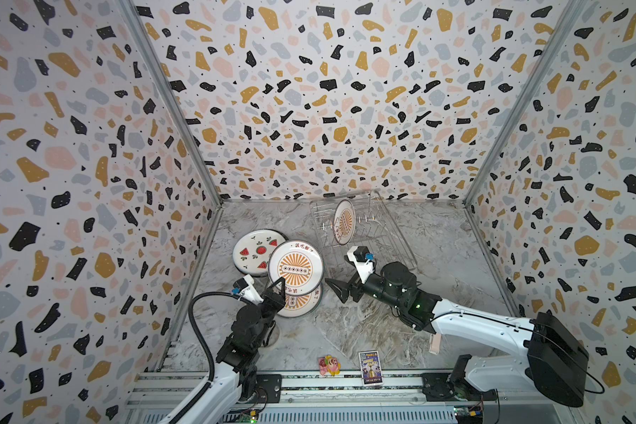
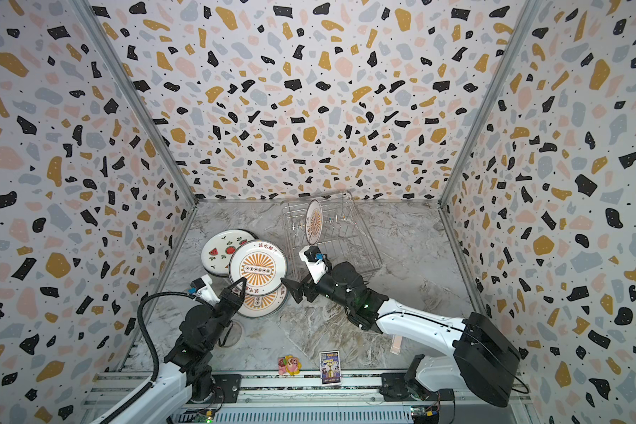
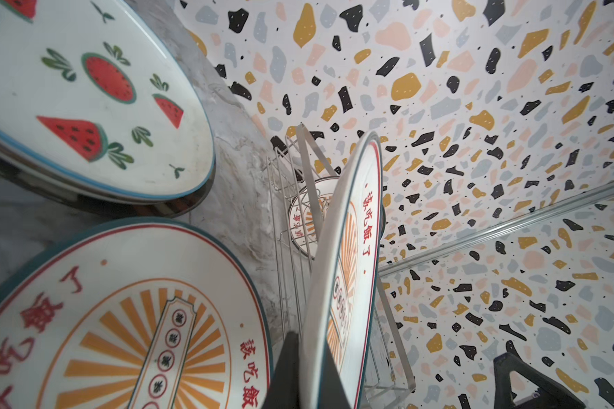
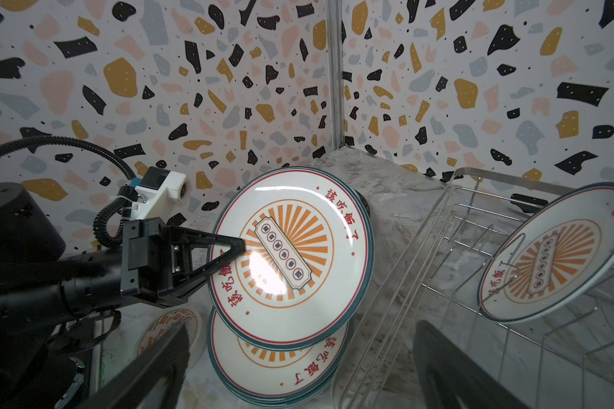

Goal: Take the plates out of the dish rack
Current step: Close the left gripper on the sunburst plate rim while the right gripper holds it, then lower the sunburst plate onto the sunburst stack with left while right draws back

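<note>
**A:** Top views. Where's everything?

**B:** The racked plate point(image 1: 344, 222) stands on edge in the rack point(image 1: 382, 238), near its far end. The left gripper point(image 1: 278, 284) is clamped on the rim of the held plate point(image 1: 296, 267), off the rack's left side. It hangs above a stack point(image 2: 261, 308), with the watermelon plate point(image 2: 223, 253) just beyond. The right gripper point(image 2: 298, 290) is spread wide and empty, between the rack and the held plate.

**A:** Left wrist?

**B:** The held plate point(image 3: 348, 283) shows edge-on, with a finger point(image 3: 291, 371) on each side of its rim. I can't tell whether its low edge touches the stack point(image 3: 139, 318).

**A:** Right wrist?

**B:** The racked plate point(image 4: 553, 258) leans on a prong. The glaze glares on the held plate point(image 4: 291, 255).

**A:** Handling?

**B:** My guess is glazed ceramic: stiff, fairly heavy, slick and chippable. A rim pinch lets a plate swing, so I'd grip deep. I'd take the racked plate by its top rim, where it's clear of the prongs, and lift straight up so the wire doesn't catch it.

**A:** Surface, room?

**B:** The table point(image 1: 364, 330) is marble-look, hard and smooth, so plates could slide or clack when set down. Speckled walls close in on three sides, and the rack sits near the back one. There's bare table on the rack's right and near sides.
</note>
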